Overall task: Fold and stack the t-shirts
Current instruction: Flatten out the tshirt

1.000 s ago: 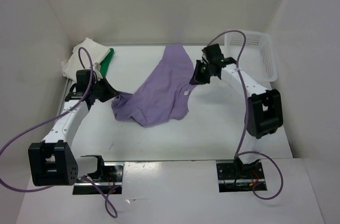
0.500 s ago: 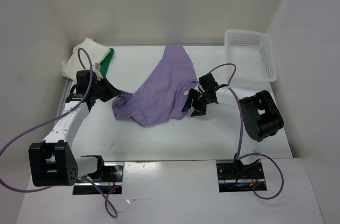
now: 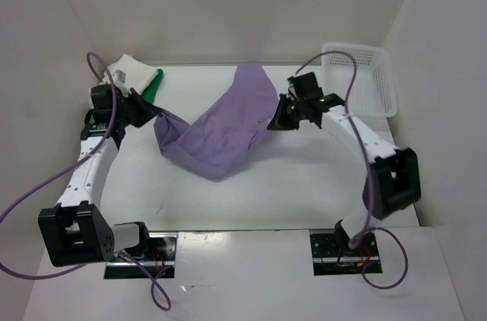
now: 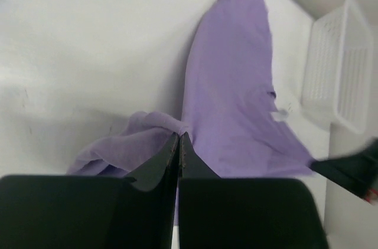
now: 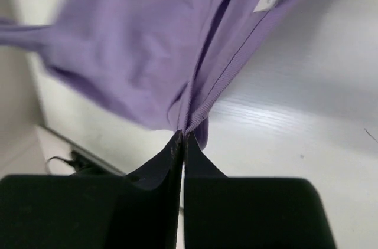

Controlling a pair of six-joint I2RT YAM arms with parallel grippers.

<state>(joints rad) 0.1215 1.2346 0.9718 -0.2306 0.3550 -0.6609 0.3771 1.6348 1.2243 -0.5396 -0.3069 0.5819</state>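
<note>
Overhead from behind, looking down on the tabletop (image 3: 304, 184); from both wrists, close in, facing inward, sharing the purple shirt (image 3: 221, 135).

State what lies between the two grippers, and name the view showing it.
The light purple t-shirt spans the gap, pinched by the left gripper at one end and the right gripper at the other; the top view shows it.
</note>
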